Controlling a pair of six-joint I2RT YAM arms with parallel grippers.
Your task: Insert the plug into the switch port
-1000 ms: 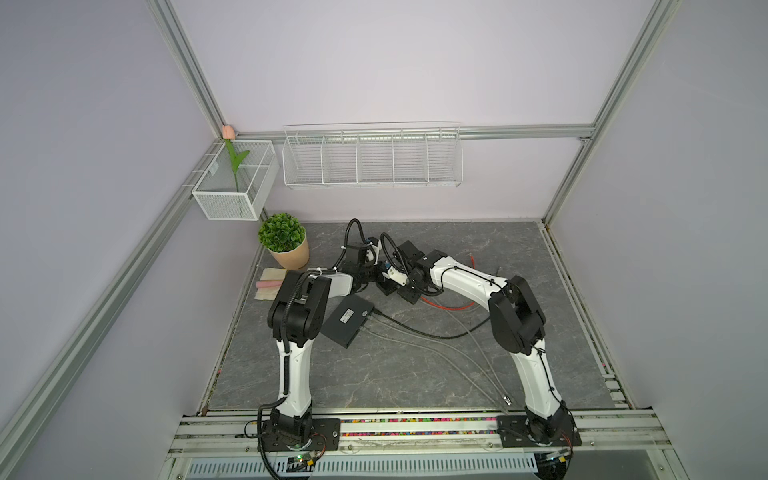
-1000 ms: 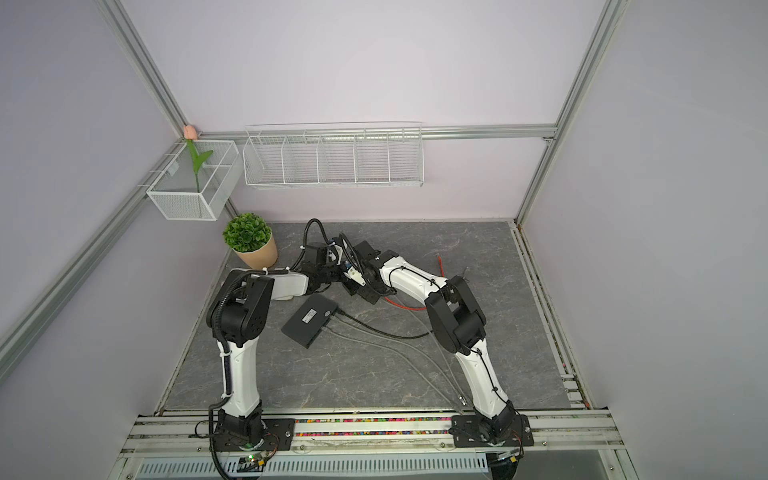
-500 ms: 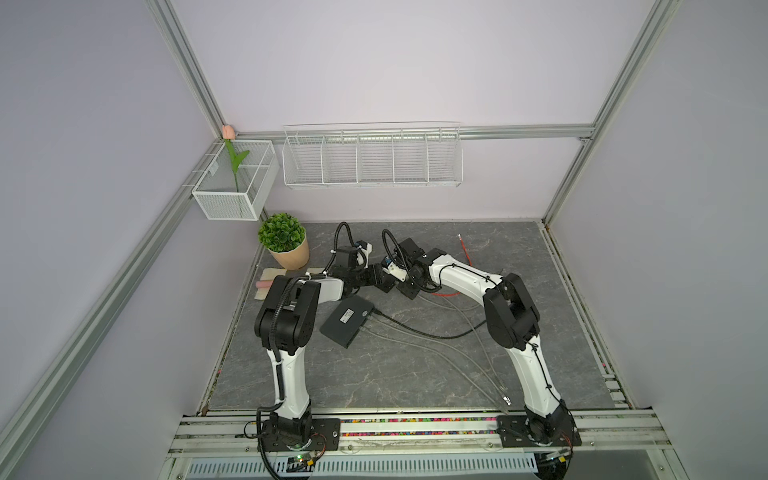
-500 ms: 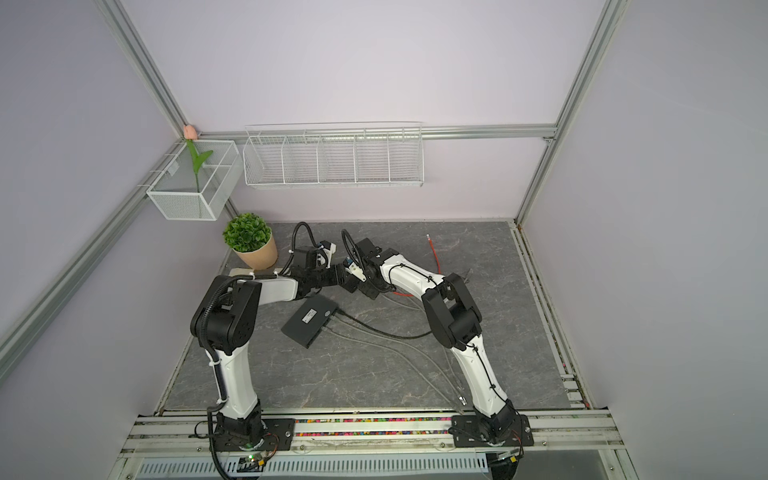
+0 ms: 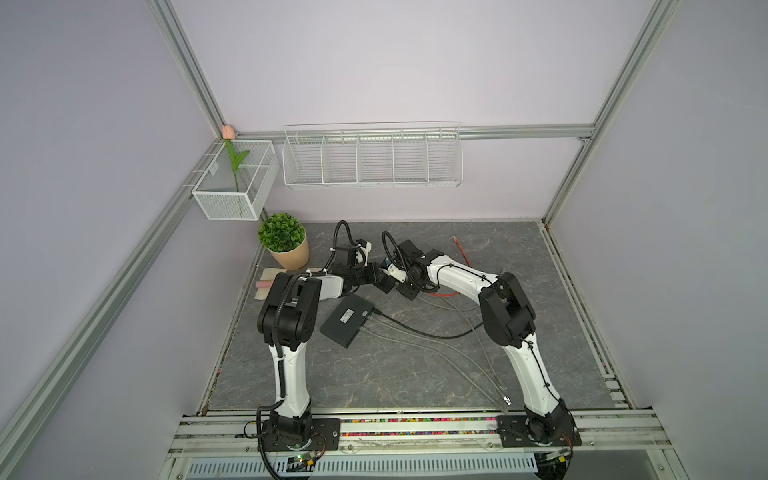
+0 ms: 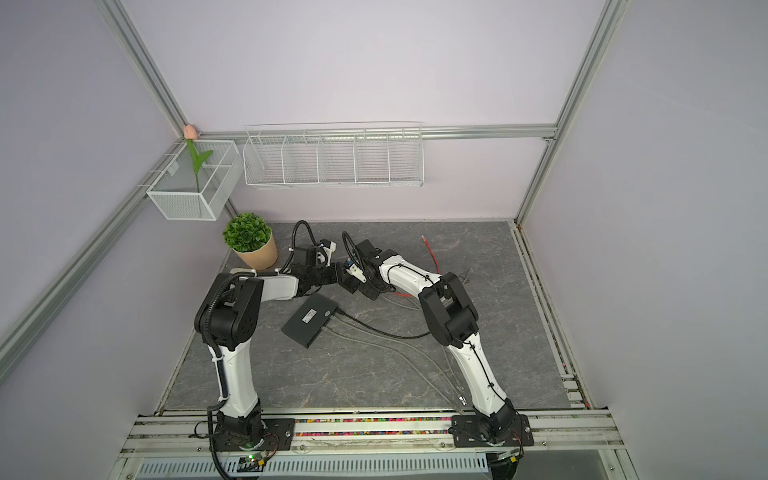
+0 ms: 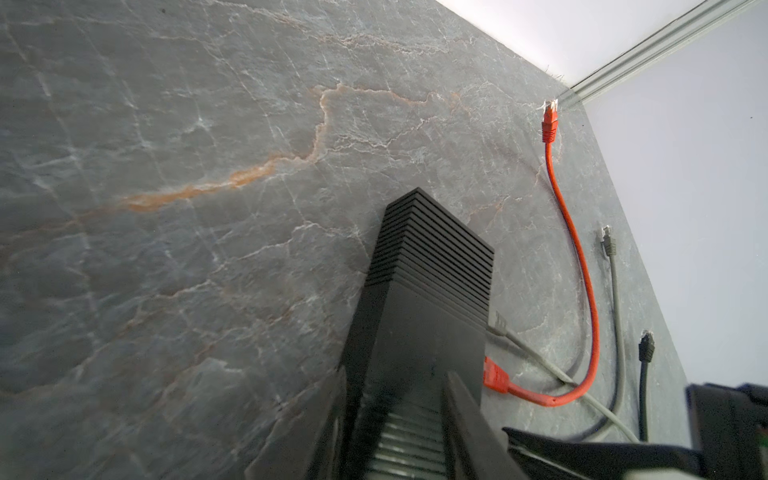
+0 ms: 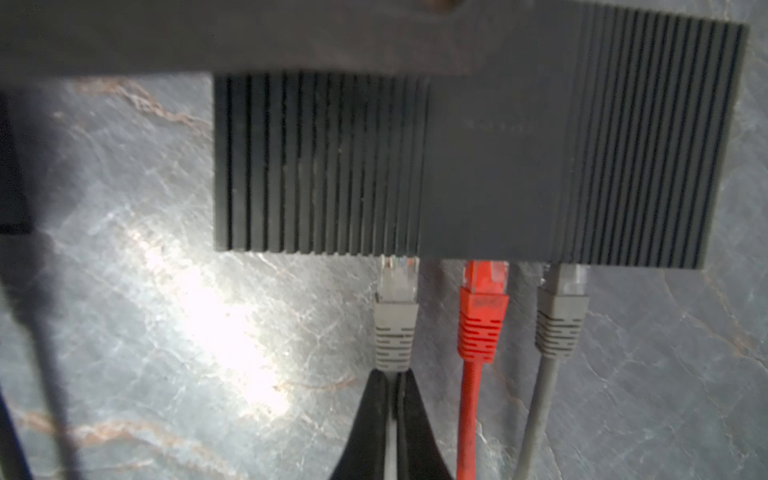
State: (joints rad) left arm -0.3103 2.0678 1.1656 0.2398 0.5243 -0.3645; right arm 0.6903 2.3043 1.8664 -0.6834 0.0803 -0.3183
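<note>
Right pincer (image 8: 392,376): clenched on the grey cable (image 8: 391,436), just behind the grey plug (image 8: 397,299).
Plug: tip already in a port of the switch (image 8: 478,166), beside the red plug (image 8: 484,299).
Left pincer (image 7: 397,374): astride the switch; grip cannot be told.
Remaining: probably only the final push.

Both arms wear white shells between bulky black joints (image 5: 291,318). A ribbed black hose (image 5: 282,376) runs up the left arm (image 5: 297,374), and a thin black cable (image 5: 541,368) is tied along the right arm (image 5: 528,365). Base plates (image 5: 328,428) are black; the right gripper (image 8: 394,376) has tapered black fingers (image 8: 365,419).
</note>
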